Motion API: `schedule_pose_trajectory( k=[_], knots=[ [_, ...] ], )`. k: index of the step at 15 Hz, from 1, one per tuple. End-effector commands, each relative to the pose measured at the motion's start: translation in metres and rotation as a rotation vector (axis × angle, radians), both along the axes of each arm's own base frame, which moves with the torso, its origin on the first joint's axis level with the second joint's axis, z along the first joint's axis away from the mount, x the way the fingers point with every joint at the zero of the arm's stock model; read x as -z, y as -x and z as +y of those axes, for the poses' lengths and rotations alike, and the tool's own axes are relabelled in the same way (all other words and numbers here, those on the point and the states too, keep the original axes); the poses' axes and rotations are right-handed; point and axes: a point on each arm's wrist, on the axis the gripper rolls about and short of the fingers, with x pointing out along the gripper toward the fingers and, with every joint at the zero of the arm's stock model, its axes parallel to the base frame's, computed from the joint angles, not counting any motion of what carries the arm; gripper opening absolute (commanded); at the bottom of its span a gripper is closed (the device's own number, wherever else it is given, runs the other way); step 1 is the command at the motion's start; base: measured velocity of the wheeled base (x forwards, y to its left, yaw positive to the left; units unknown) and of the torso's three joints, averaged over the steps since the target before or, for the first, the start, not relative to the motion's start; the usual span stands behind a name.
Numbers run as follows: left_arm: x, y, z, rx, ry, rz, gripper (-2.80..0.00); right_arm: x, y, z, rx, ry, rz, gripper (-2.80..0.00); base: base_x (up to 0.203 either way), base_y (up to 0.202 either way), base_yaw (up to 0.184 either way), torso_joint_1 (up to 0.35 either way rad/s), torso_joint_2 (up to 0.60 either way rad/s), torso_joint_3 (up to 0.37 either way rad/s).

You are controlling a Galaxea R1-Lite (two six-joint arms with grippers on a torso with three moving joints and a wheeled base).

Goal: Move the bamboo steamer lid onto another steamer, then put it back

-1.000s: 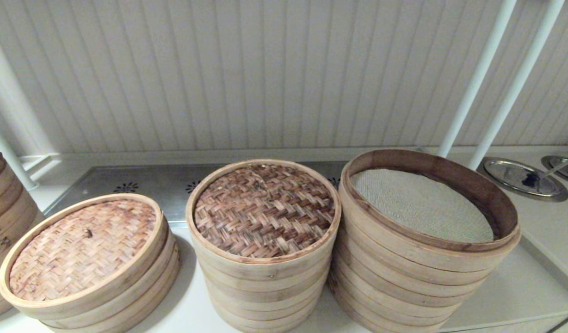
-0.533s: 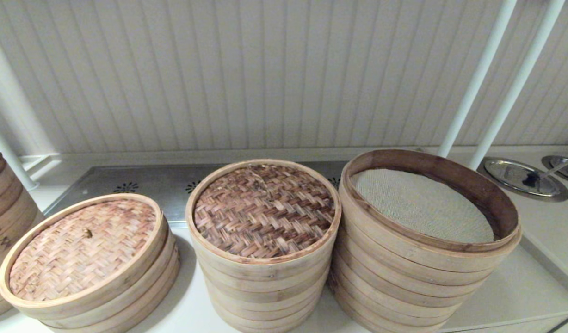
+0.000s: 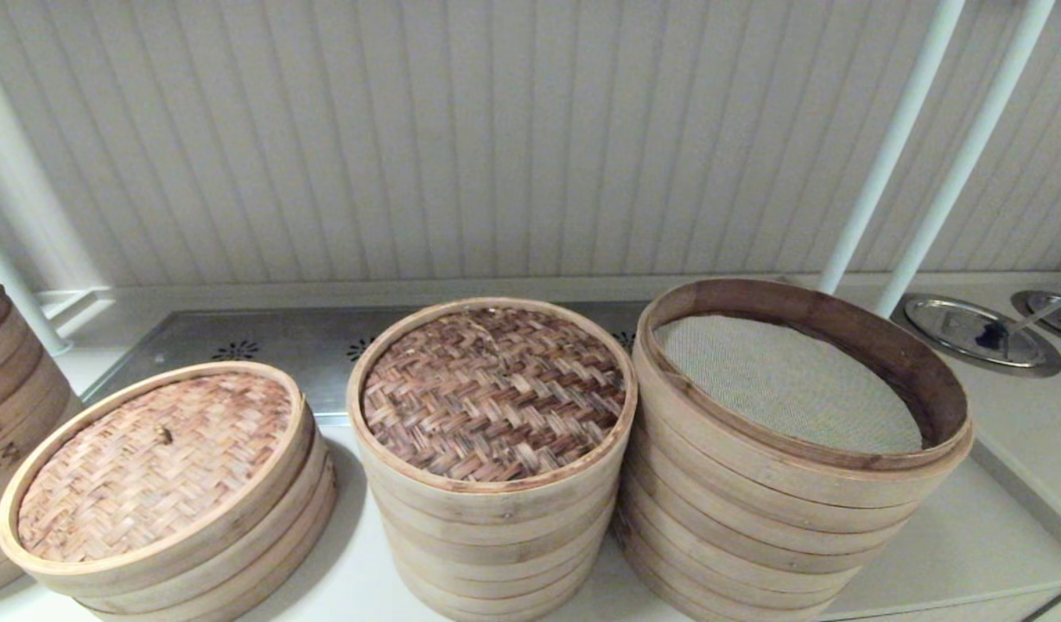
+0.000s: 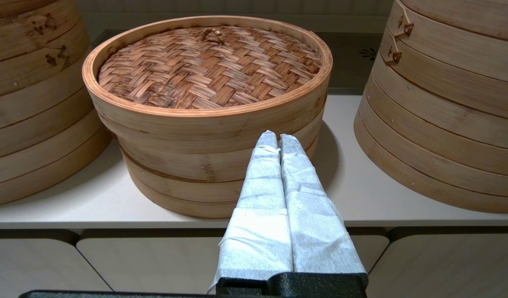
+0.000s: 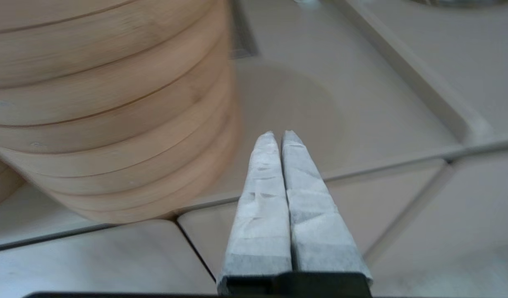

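Plainly, the dark woven lid sat flush on the middle stack, and that stack stood just beside the wide open steamer on your right, their walls touching or nearly so.

You had no knob to grab on that lid, and its weave lay sunk inside the pale rim, so a pinch at the edge could have slipped or dragged the top ring up with it. I judged the close neighbour a second risk: a lid lifted low could have caught the wide steamer's dark rim.

Your left gripper hung low, before the knobbed pale lid left of the wide steamer, fingers pressed together and empty. Your right gripper hung low by that steamer's base, likewise closed on nothing.

From the head camera neither arm showed. A further stack at the far left was cut off.
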Motion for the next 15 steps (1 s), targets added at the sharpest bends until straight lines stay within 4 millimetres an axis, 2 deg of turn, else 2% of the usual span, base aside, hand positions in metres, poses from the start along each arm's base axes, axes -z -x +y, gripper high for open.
schedule_pose_trajectory(
  k=[1, 4, 6, 11, 15],
  knots=[
    [0.0, 0.0, 0.0, 0.0, 0.0, 0.0, -2.8, 0.0051, 0.0007, 0.0005, -0.032, 0.005, -0.023, -2.8, 0.0, 0.0, 0.0, 0.0, 0.0, 0.0],
    [0.0, 0.0, 0.0, 0.0, 0.0, 0.0, -2.8, 0.0053, 0.0007, 0.0015, -0.081, 0.04, -0.018, -2.8, 0.0, 0.0, 0.0, 0.0, 0.0, 0.0],
    [0.0, 0.0, 0.0, 0.0, 0.0, 0.0, -2.8, 0.0088, 0.0011, 0.0013, -0.079, 0.13, 0.025, -2.8, 0.0, 0.0, 0.0, 0.0, 0.0, 0.0],
    [0.0, 0.0, 0.0, 0.0, 0.0, 0.0, -2.8, 0.0088, 0.0014, -0.0005, 0.026, 0.103, 0.03, -2.8, 0.0, 0.0, 0.0, 0.0, 0.0, 0.0],
    [0.0, 0.0, 0.0, 0.0, 0.0, 0.0, -2.8, 0.01, 0.0049, -0.0008, 0.174, 0.109, 0.06, -2.8, 0.0, 0.0, 0.0, 0.0, 0.0, 0.0]
  ],
)
